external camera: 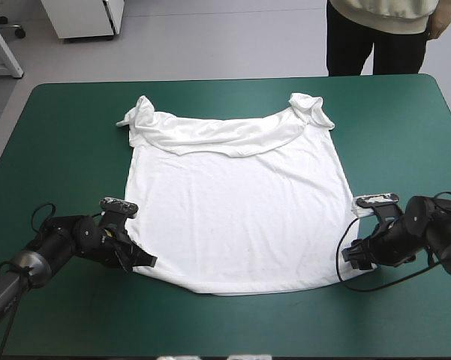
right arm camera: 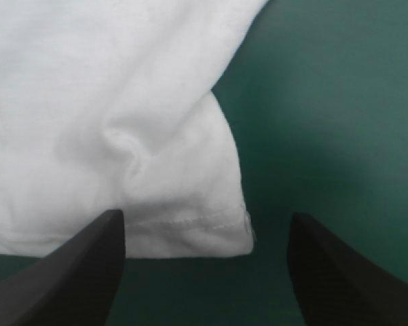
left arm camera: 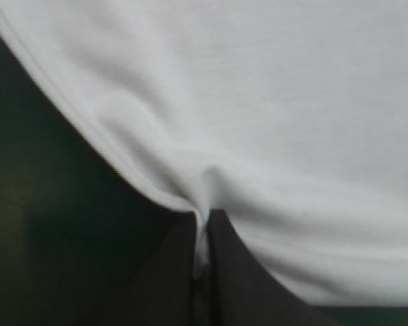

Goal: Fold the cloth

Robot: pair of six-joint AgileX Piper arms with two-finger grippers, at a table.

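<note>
Has the T-shirt (external camera: 236,210) spread flat across the middle of the teal-green table (external camera: 67,142), hem toward the near edge and sleeves toward the far edge. Shows the neck end folded back over the chest in a rumpled band, with each sleeve bunched at a far corner. Pinches the near left corner of the hem with the left gripper (left arm camera: 205,219): black fingers pressed together, a thin ridge of white cloth drawn up between them, soft creases running out from the pinch. Holds the right gripper (right arm camera: 205,216) low at the near right corner, fingers spread wide and touching nothing. Places that corner, with its stitched hem and a small pucker above it, just ahead of the gap between the spread fingers, flat on the table
</note>
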